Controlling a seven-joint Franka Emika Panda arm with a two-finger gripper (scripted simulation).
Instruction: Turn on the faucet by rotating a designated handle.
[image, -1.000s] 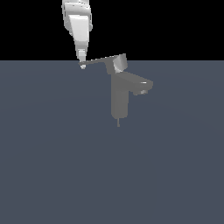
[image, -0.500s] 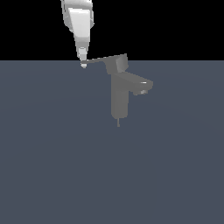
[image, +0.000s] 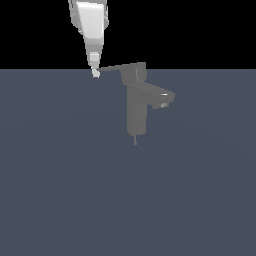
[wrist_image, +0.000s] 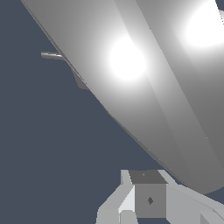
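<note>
The grey faucet (image: 136, 112) stands upright on the dark floor, its stubby spout (image: 163, 97) pointing to the exterior view's right. The thin flat handle (image: 119, 67) reaches from the cap toward the exterior view's left. My gripper (image: 95, 73) comes down from above, fingers together, its tip against the lever's free end. In the wrist view the handle (wrist_image: 144, 87) fills most of the picture as a broad shiny slab. There the gripper (wrist_image: 140, 199) shows pale and blocky, close under the slab's end.
A flat dark blue-grey floor (image: 60, 190) lies all around the faucet. A short thin pin (image: 135, 140) sticks out below the faucet body. A small grey rod (wrist_image: 52, 55) shows beyond the handle in the wrist view.
My gripper tip has shifted slightly toward the exterior view's right and a little up, and the lever's free end has swung along with it. The faucet body has stayed put.
</note>
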